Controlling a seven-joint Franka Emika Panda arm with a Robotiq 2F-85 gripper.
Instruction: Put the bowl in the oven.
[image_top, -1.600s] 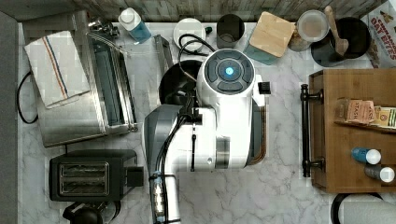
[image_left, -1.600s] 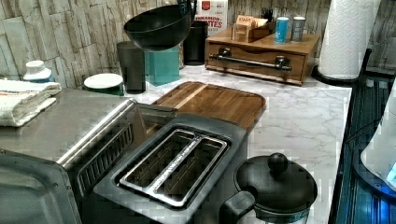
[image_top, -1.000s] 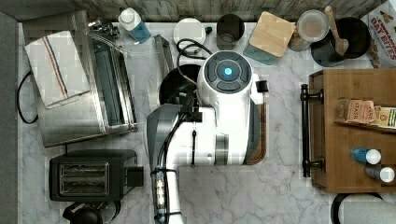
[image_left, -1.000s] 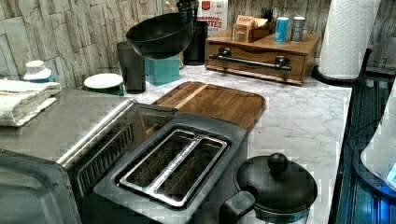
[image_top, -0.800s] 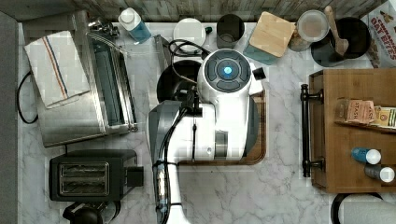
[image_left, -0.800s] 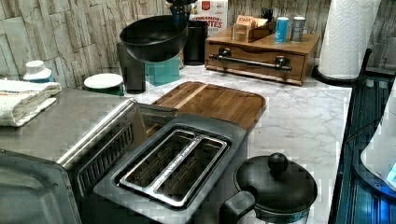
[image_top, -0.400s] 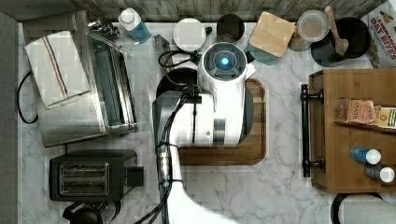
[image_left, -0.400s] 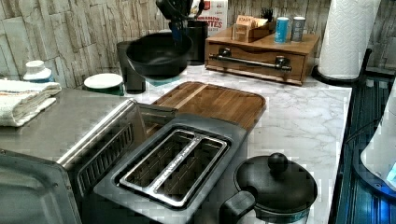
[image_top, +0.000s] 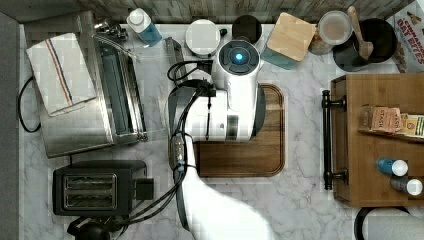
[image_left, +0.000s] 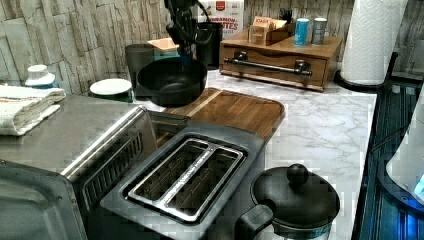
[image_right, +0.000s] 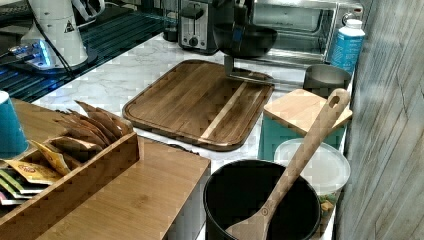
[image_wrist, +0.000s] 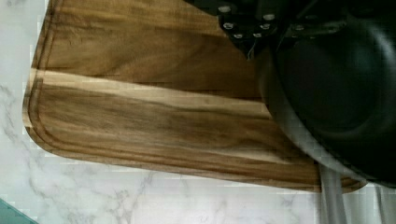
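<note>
The glossy black bowl hangs from its far rim in my gripper, which is shut on it. It is held above the counter, over the oven-side edge of the wooden cutting board. In the right view the bowl sits in front of the stainless oven, whose glass door lies dropped open. In the top view the oven is at the left, and my white arm covers the bowl. The wrist view has the bowl over the board's corner.
A black toaster stands beside the oven, with a kettle in front of it. A folded towel lies on the oven. A dark cup, teal box and spoon dish line the wall. A wooden drawer box is at the top view's right.
My gripper has carried the bowl down from well above the counter to a lower height, still clear of the board. The arm has shifted toward the back wall.
</note>
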